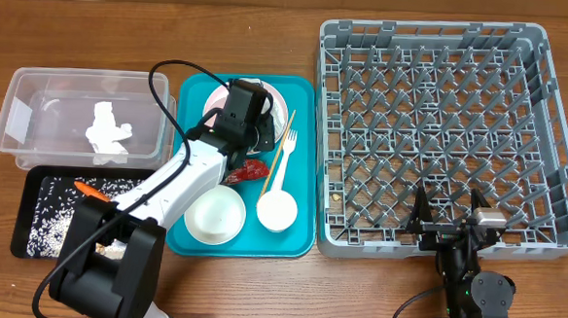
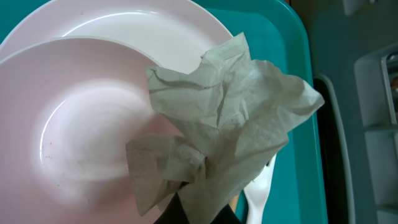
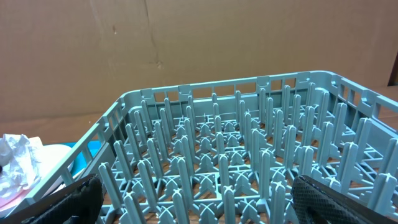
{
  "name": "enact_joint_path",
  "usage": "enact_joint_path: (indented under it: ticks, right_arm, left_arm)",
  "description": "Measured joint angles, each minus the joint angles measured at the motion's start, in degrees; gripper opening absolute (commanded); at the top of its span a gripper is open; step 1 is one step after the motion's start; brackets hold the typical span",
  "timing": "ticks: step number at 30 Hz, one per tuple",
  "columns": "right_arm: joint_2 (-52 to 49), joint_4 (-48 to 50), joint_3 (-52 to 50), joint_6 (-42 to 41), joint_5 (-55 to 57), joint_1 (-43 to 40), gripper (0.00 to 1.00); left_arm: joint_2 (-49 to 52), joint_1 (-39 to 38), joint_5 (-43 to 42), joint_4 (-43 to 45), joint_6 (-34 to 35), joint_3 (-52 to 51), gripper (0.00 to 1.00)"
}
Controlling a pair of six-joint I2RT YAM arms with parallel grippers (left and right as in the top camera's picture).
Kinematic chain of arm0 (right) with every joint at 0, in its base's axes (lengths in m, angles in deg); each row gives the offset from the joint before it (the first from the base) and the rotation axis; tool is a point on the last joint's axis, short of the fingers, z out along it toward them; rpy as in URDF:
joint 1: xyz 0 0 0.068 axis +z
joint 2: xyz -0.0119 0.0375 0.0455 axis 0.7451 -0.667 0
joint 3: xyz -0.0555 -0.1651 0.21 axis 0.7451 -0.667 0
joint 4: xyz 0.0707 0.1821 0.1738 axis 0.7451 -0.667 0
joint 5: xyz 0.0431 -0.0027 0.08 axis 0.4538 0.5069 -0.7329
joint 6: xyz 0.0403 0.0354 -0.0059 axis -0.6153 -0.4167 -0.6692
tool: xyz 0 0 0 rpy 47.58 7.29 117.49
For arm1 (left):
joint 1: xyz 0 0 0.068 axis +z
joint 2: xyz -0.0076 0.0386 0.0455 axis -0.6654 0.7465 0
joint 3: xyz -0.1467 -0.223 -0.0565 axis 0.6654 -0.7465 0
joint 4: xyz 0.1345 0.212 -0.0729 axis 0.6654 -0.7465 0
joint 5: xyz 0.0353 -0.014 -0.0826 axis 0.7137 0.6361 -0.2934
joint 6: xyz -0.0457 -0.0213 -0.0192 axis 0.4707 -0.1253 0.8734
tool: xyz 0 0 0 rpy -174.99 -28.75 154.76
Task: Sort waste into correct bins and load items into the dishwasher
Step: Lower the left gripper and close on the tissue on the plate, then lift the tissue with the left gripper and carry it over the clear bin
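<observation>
A crumpled napkin (image 2: 230,118) is pinched in the left fingers (image 2: 186,214), which are closed on its lower folds, over the pink plate (image 2: 81,137) by the back edge of the teal tray (image 1: 302,97). Nearer on that tray lie a red wrapper (image 1: 254,169), a fork (image 1: 286,159), a chopstick (image 1: 275,164), a white bowl (image 1: 215,215) and a cup (image 1: 276,211). Toward the desk's left edge the clear tub (image 1: 23,116) holds another napkin (image 1: 108,135), and the black tray (image 1: 44,181) lies beside it. The right fingers (image 1: 419,213) stand wide apart and empty at the front edge of the grey dish rack (image 1: 432,128).

Crumpled napkin (image 2: 230,124) over pink plate (image 2: 81,124)
</observation>
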Motion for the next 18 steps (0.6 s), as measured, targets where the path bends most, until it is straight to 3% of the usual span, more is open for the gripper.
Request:
enact_joint_path:
  ticks: [9, 18]
  right_arm:
    - [0.00, -0.04, 0.00, -0.02, 0.02, 0.00, 1.00]
    - [0.00, -0.07, 0.00, 0.00, 0.02, 0.00, 1.00]
  left_arm:
    - [-10.71, 1.22, 1.18, 0.11, 0.00, 0.59, 0.04]
    - [-22.82, 7.76, 14.36, -0.74, 0.00, 2.64, 0.04]
